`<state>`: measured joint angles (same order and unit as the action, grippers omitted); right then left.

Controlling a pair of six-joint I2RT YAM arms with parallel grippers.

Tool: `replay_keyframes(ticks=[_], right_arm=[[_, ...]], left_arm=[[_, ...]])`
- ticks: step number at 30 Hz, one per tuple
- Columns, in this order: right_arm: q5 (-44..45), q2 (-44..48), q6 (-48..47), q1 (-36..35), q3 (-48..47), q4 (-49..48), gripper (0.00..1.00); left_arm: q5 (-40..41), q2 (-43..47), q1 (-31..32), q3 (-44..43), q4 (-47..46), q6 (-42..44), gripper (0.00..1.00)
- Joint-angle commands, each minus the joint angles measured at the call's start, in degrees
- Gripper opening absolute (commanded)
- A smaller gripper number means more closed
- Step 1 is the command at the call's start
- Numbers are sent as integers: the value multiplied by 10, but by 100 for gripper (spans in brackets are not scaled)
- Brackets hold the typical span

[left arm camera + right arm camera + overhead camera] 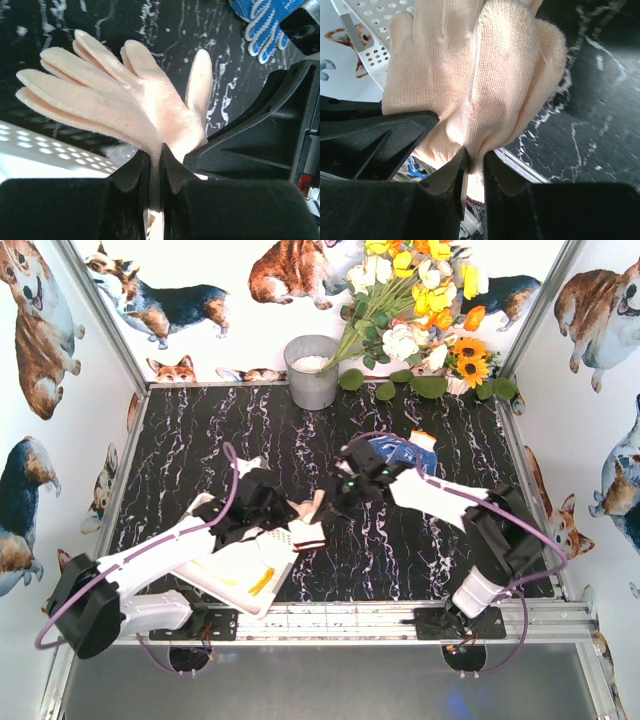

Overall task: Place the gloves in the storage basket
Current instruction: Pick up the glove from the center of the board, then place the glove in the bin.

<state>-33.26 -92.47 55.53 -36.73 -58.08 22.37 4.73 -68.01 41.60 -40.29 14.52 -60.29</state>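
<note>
A cream knit glove (308,510) hangs between both grippers above the black marble table. My left gripper (297,523) is shut on one end of it; in the left wrist view the glove (125,105) fans out above the shut jaws (156,159). My right gripper (336,497) is shut on the other end; in the right wrist view the glove (470,75) bunches above its jaws (475,161). A blue dotted glove (400,451) lies behind the right gripper and also shows in the left wrist view (260,20). The white storage basket (236,592) sits under the left arm and holds a yellow-orange glove (262,582).
A grey metal bucket (312,371) stands at the back centre, with a bunch of flowers (420,310) to its right. Corgi-print walls close the sides. The basket's slotted wall shows in the left wrist view (35,147) and the right wrist view (372,22).
</note>
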Motion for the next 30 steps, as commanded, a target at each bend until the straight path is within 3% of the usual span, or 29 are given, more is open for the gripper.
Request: replay_keyframes(ticks=[1, 10, 20, 30], right_arm=[[-6, -40, -20, -34, -68, -16, 0], [-3, -113, -20, -92, -158, -15, 0], [3, -153, -28, -126, -228, -1, 0], [15, -197, -51, -164, -294, 36, 0]], left_arm=[[-13, 42, -29, -16, 94, 46, 0], [-19, 112, -102, -58, 250, 114, 0], [-26, 157, -156, -73, 331, 137, 0], [23, 188, -201, -88, 436, 139, 0]])
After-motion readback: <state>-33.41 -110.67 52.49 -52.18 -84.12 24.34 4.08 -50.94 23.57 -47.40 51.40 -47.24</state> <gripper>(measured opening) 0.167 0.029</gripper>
